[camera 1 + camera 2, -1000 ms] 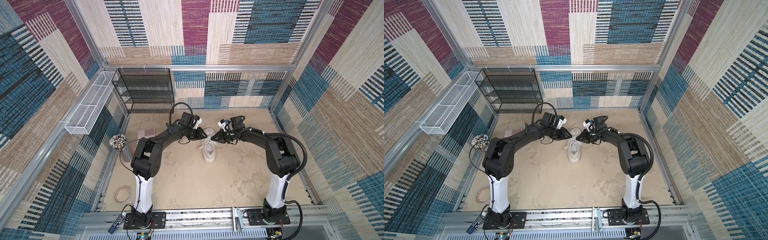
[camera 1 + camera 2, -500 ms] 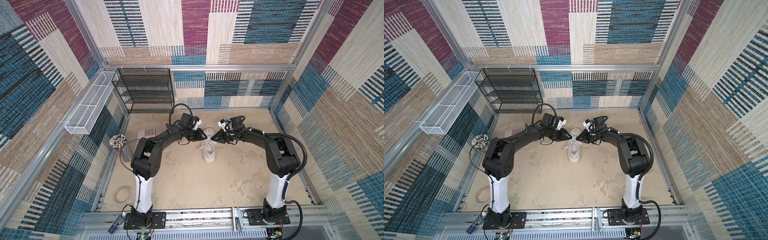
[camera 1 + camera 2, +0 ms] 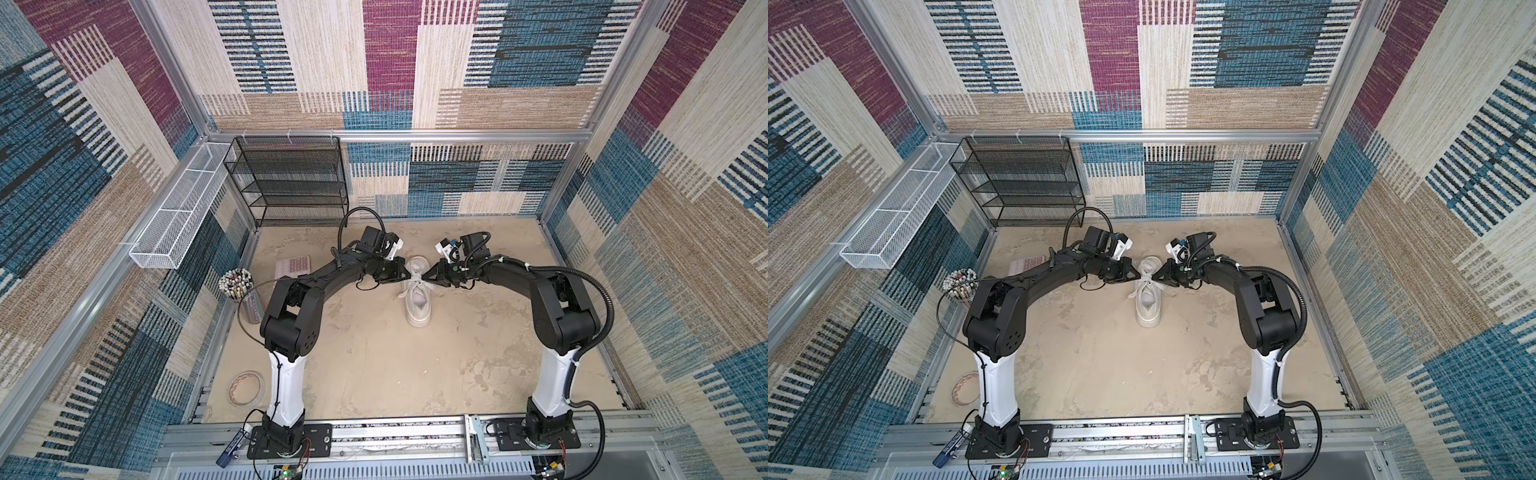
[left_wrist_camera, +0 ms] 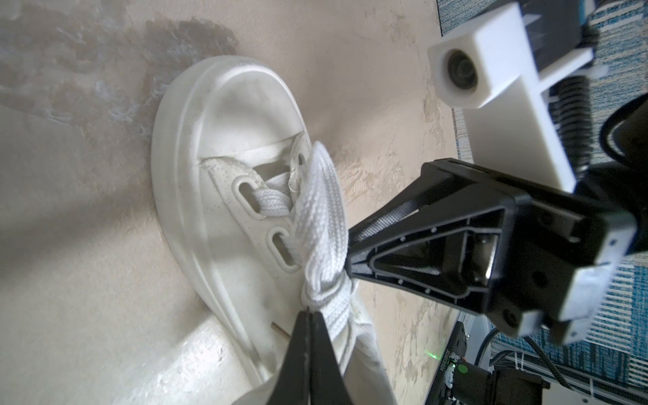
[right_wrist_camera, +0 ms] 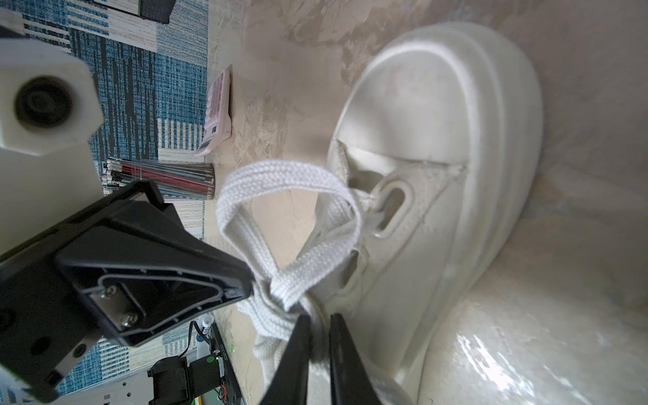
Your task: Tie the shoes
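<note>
A white platform sneaker point(image 3: 419, 309) point(image 3: 1148, 311) stands mid-table with its toe toward the back wall. Its flat off-white lace point(image 4: 322, 210) point(image 5: 280, 179) rises in a loop above a bunched knot over the eyelets. My left gripper point(image 3: 407, 276) point(image 4: 308, 312) comes in from the left. Its jaws are pressed together, with the tips pinched into the knot. My right gripper point(image 3: 427, 277) point(image 5: 318, 317) comes in from the right and is slightly open around a strand of lace, which shows white in the narrow gap between its fingers. The two grippers' tips nearly meet over the shoe.
A black mesh shelf point(image 3: 291, 183) stands at the back left. A white wire basket point(image 3: 178, 216) hangs on the left wall. A cup of pencils point(image 3: 239, 282), a pink calculator point(image 3: 293, 266) and a tape roll point(image 3: 245, 388) lie on the left of the table.
My left gripper has edged back slightly to the left and closed its jaws at the knot. The right gripper has kept its place and its narrow gap.
</note>
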Robot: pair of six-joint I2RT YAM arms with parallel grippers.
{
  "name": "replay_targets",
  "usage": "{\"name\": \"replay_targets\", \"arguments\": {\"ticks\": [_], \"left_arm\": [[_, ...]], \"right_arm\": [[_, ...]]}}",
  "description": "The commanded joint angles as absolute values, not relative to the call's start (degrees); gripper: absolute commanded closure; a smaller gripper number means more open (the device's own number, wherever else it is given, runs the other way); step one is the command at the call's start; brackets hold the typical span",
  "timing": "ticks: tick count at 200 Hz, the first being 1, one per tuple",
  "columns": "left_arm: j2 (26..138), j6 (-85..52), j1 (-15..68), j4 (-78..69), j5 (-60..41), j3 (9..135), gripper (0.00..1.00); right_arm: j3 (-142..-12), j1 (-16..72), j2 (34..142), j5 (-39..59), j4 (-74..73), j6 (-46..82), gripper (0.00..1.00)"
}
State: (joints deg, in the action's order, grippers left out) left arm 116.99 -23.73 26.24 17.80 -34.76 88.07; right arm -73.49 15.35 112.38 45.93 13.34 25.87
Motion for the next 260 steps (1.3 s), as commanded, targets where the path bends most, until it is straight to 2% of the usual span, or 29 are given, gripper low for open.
{"name": "replay_targets", "arguments": {"ticks": [1,40,76,216,228,239,247,260], "left_arm": [[116.03,-21.63,26.10,17.97,-34.07,87.96,1.00],[115.45,-20.22,25.20,20.02,-31.77,88.07,1.00],[114.92,-19.43,24.76,20.84,-31.90,87.89,1.00],[113.97,-19.76,22.29,20.04,-32.43,85.23,1.00],[113.63,-20.49,22.29,19.13,-32.43,84.95,0.72],[112.68,-20.74,22.24,17.58,-32.27,83.63,0.56],[111.69,-20.70,22.24,16.61,-31.93,82.50,0.49],[109.88,-20.53,22.15,15.21,-31.12,80.40,0.45]], "right_arm": [[-73.48,15.38,112.32,46.03,12.42,25.84,0.84],[-73.66,15.33,112.40,46.32,12.56,25.77,0.82],[-73.65,15.33,112.11,46.86,12.13,26.03,0.71],[-74.45,15.37,111.40,47.38,12.56,26.11,0.67],[-74.36,15.38,111.62,47.37,12.32,26.20,0.67],[-74.24,15.37,111.78,47.37,12.26,26.20,0.67],[-74.10,15.37,111.80,47.37,12.22,26.19,0.67],[-73.83,15.38,111.88,47.37,12.13,26.19,0.67]]}}
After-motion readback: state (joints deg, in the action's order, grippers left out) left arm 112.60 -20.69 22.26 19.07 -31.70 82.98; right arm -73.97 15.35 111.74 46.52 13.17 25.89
